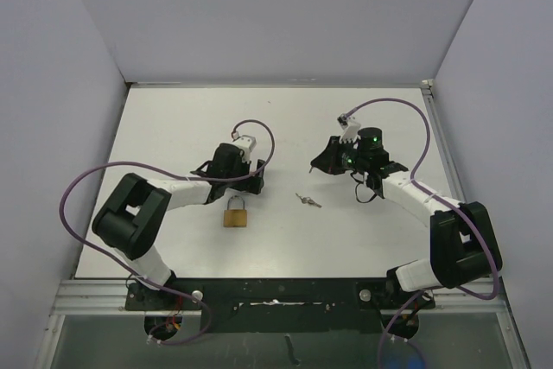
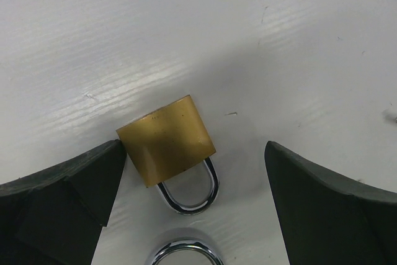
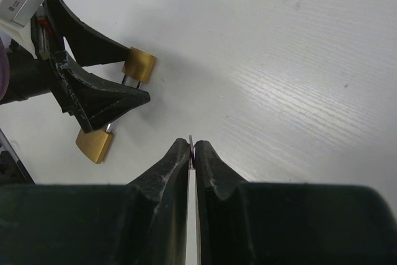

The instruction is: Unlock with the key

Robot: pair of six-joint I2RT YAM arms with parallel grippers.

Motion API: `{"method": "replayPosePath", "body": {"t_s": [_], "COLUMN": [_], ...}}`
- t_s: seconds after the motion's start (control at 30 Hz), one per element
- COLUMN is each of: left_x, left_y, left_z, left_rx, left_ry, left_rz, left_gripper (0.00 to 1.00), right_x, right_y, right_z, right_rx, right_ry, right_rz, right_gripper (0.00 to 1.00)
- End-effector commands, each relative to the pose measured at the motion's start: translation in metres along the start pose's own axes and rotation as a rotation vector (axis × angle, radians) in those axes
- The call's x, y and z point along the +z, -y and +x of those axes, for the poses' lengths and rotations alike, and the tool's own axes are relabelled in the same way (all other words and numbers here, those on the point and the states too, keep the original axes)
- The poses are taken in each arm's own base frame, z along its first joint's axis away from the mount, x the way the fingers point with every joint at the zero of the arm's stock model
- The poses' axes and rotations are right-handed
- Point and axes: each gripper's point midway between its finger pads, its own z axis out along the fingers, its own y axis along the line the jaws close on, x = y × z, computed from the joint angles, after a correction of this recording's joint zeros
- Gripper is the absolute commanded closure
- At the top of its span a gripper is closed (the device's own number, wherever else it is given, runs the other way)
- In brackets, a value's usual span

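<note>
Brass catches the eye first: a small brass padlock (image 2: 167, 150) lies flat on the white desk (image 1: 173, 127), in the gap of the left end effector (image 2: 194, 153). Its jaws are spread as wide as they go and have hold of nothing. One dark finger (image 2: 68, 197) comes right up to a corner of the lock's body, though I cannot tell whether it actually touches. The other finger (image 2: 329, 209) stands well off on the opposite side. The lock's silver shackle (image 2: 189, 193) points back toward the wrist camera. From overhead this lock is hidden under the arm.

A second padlock (image 1: 236, 214), also brass, lies just beside the left end effector, on the side nearer the arm bases. Its shackle is turned toward the first lock's, so the two loops nearly meet.

A small bunch of keys lies on the desk between the two arms, to the right of the second padlock and apart from both end effectors. It sits a little nearer the front edge than either of them. It is small and silvery, too small to make out more.

The right end effector (image 3: 192, 147) is right of centre, pointing toward the left one, with its jaws closed tight and the fingertips pressed together. A thin pale sliver shows at the seam, held between them, too small to tell what it is.
</note>
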Motion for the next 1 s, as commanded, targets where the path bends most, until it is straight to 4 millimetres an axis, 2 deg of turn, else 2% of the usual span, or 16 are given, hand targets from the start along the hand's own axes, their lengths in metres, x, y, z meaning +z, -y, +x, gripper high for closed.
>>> {"method": "replayPosePath", "body": {"t_s": [0.0,0.23,0.57,0.7,0.97], "left_x": [0.007,0.011,0.019,0.020,0.011], "left_y": [-0.001,-0.002,0.017,0.018,-0.003], "left_z": [-0.017,-0.018,-0.024,-0.025,-0.019], "left_rx": [0.005,0.022,0.052,0.059,0.075], "left_ry": [0.029,0.032,0.055,0.059,0.040], "left_rz": [-0.022,-0.053,-0.004,-0.008,-0.117], "left_gripper": [0.02,0.02,0.02,0.02,0.02], "right_x": [-0.003,-0.004,-0.007,-0.008,-0.008], "right_y": [-0.005,-0.002,-0.001,0.000,0.000], "right_z": [-0.016,-0.014,-0.014,-0.014,-0.014], "right_rx": [-0.034,-0.030,-0.028,-0.026,-0.026], "right_ry": [0.054,0.052,0.054,0.055,0.056], "right_rz": [-0.020,-0.016,-0.010,-0.008,-0.010], "right_gripper": [1.00,1.00,1.00,1.00,1.00]}}
